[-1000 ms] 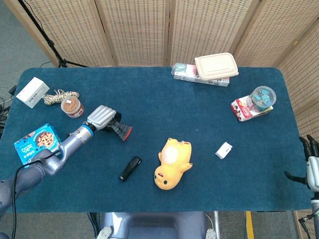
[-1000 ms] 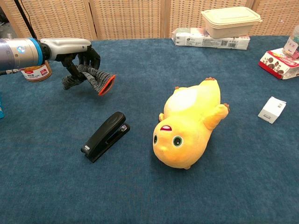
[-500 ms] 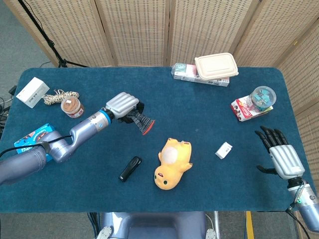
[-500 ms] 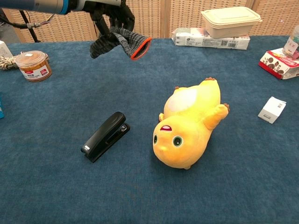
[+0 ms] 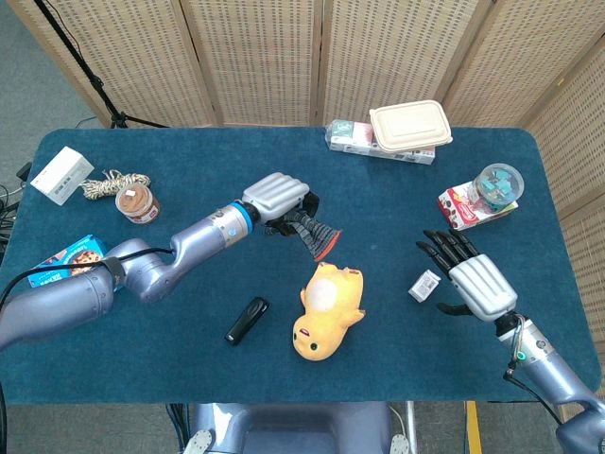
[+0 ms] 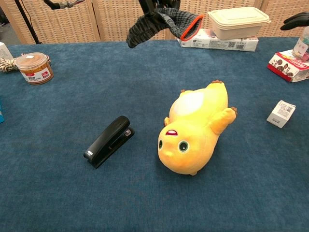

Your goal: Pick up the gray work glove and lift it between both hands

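Note:
The gray work glove (image 5: 304,227) with an orange cuff hangs in the air above the table's middle, gripped by my left hand (image 5: 279,197). In the chest view the glove (image 6: 161,22) dangles at the top of the frame, cuff to the right; the left hand is mostly cut off there. My right hand (image 5: 473,281) hovers over the right side of the table, fingers spread and holding nothing, well apart from the glove. Only its dark fingertips (image 6: 295,19) show in the chest view.
A yellow plush toy (image 5: 326,308) lies below the glove, a black stapler (image 5: 246,320) to its left. A small white box (image 5: 424,285) sits beside my right hand. A snack pack (image 5: 475,199), lidded container (image 5: 409,125), jar (image 5: 138,201) and blue box (image 5: 68,266) line the edges.
My left hand has carried the glove up and to the right, toward the table's middle. My right hand has come in from the right edge toward the white box.

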Controlling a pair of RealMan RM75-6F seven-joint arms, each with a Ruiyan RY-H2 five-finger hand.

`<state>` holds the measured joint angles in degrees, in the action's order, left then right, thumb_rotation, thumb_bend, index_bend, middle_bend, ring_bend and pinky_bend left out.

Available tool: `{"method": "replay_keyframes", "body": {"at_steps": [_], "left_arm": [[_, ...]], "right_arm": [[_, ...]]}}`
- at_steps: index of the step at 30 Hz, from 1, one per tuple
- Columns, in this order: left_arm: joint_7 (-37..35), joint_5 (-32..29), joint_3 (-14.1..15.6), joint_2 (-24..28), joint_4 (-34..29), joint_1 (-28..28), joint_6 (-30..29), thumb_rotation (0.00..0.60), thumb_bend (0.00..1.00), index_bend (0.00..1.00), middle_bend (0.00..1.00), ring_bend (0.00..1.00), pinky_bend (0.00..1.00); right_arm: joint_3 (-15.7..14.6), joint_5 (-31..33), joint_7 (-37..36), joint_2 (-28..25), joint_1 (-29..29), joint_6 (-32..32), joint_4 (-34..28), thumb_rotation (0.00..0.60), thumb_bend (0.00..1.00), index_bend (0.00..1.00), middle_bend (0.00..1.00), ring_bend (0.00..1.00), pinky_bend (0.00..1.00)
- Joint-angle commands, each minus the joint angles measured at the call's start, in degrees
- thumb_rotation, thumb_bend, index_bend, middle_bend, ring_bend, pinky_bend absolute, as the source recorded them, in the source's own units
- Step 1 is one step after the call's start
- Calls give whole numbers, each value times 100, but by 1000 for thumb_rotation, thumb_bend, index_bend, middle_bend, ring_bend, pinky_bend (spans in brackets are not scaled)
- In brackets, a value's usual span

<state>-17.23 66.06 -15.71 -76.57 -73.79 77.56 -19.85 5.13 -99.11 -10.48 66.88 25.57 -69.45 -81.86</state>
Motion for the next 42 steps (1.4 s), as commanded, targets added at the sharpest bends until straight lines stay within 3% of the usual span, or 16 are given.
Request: {"method": "replay_keyframes", "body": {"at_steps": [1, 13, 27, 42], "left_arm": [[221, -323, 3, -162, 45, 191, 53, 600, 415, 613, 565, 480, 431], [742, -1102, 167, -582, 373, 553, -76, 600, 416, 614, 565, 480, 431], [839, -1710, 158, -954, 704, 760, 2, 600, 416, 615, 565, 480, 431], [783, -1930, 115, -1038, 817, 874, 221, 600, 416, 615, 565, 479, 431]], "right_arm": [[-23, -29, -9, 109, 48, -87, -23, 600, 33, 0, 0, 0, 0], [-205, -123, 234, 477, 48, -367, -99, 600, 39, 0, 0, 0, 0], [-345, -265, 391, 798, 83, -615, -13, 600, 49, 14, 0, 0, 0], [-420, -260, 466, 1087, 190, -592, 332, 600, 49, 28, 0, 0, 0]]}}
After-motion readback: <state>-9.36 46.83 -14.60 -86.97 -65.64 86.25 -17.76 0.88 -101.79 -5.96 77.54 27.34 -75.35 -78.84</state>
